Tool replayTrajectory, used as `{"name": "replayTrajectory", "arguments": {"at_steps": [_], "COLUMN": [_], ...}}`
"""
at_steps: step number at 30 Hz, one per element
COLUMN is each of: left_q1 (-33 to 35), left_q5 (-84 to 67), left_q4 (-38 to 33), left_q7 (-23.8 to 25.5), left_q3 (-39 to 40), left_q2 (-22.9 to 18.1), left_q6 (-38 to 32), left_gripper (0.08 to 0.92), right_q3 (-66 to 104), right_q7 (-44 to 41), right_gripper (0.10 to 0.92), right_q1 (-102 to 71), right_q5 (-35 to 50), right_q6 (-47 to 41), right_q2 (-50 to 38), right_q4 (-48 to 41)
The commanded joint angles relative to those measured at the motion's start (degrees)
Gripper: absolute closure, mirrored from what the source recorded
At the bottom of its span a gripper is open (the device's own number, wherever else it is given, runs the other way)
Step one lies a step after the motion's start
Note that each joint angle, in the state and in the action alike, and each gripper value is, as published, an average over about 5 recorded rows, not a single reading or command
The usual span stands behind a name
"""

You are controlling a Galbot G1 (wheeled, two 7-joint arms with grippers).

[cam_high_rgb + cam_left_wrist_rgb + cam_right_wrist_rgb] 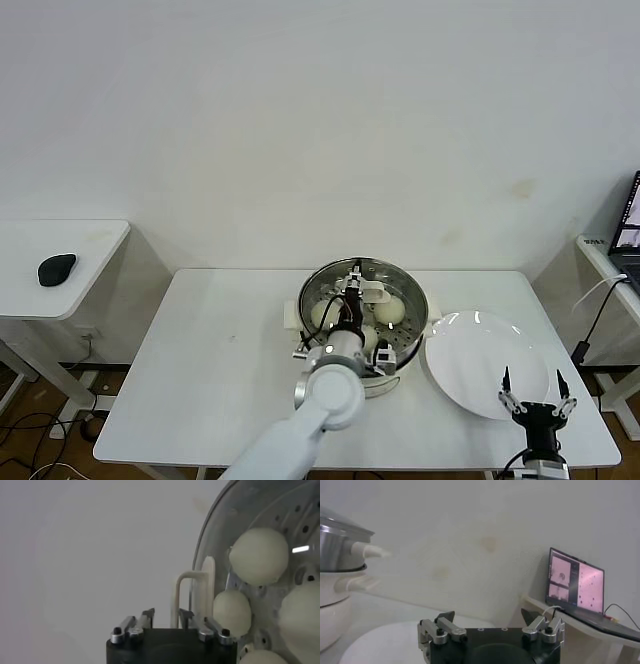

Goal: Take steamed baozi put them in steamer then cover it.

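Note:
The steamer stands at the table's middle with the steamed baozi inside. The cover, clear glass with a metal rim, lies over the pot. My left gripper is above the pot, its fingers opening around the cover's cream bar handle. In the left wrist view the handle stands between the fingertips of the left gripper, and several baozi show through the glass. My right gripper is open and empty over the front edge of the white plate.
The empty white plate lies right of the steamer; in the right wrist view the steamer is to the left of it. A side table with a black mouse stands at the left. A laptop sits on a shelf at the right.

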Motion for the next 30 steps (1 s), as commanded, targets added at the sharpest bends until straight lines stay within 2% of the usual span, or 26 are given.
{"name": "replayTrajectory", "arguments": {"at_steps": [1,8,12,14,16,18,19,23,30], "left_q1": [8.95,19.0,30.78,37.94,44.29,49.63,51.85,58.01,62.53], "left_q5": [-5.02,-15.87,-33.66,-48.28,-63.2,-75.26,-79.55,-91.87,-93.12], "left_q4": [-13.42,-26.5,-33.28,-33.5,-30.7,-27.33,-26.09,-25.32,-26.36], "left_q7": [-3.31,-8.85,-17.62,-24.19,-29.0,-31.16,-31.91,-33.68,-34.56], "left_q3": [-0.36,-5.17,-14.56,-21.36,-28.94,-36.16,-38.47,-42.92,-45.37], "left_q2": [4.29,9.3,13.94,15.98,16.91,16.32,15.93,14.98,13.69], "left_q6": [-1.07,-2.85,-8.62,-16.87,-30.72,-41.75,-44.84,-44.83,-44.41], "left_gripper": [0.42,0.227,0.181,0.178,0.177,0.177,0.177,0.177,0.177], "right_q3": [0.09,-0.15,-0.29,-0.32,-0.46,-0.83,-1.09,-2.63,-5.79], "right_q7": [0.05,0.11,-0.13,-0.35,-0.4,-0.41,-0.43,-1.33,-3.75], "right_gripper": [0.203,0.203,0.203,0.203,0.203,0.203,0.203,0.203,0.203], "right_q1": [-0.23,-0.56,-0.73,-0.84,-0.95,-1.2,-1.42,-3.32,-9.56], "right_q5": [-0.08,-0.21,0.01,0.39,1.26,2.83,3.73,7.53,12.47], "right_q6": [0.07,0.29,0.52,0.98,1.77,2.44,2.53,1.62,-0.03], "right_q2": [0.01,-0.02,-0.34,-0.68,-0.97,-1.41,-1.68,-3.86,-8.58], "right_q4": [0.05,-0.21,-0.21,-0.06,0.32,0.86,1.13,1.91,4.34]}}
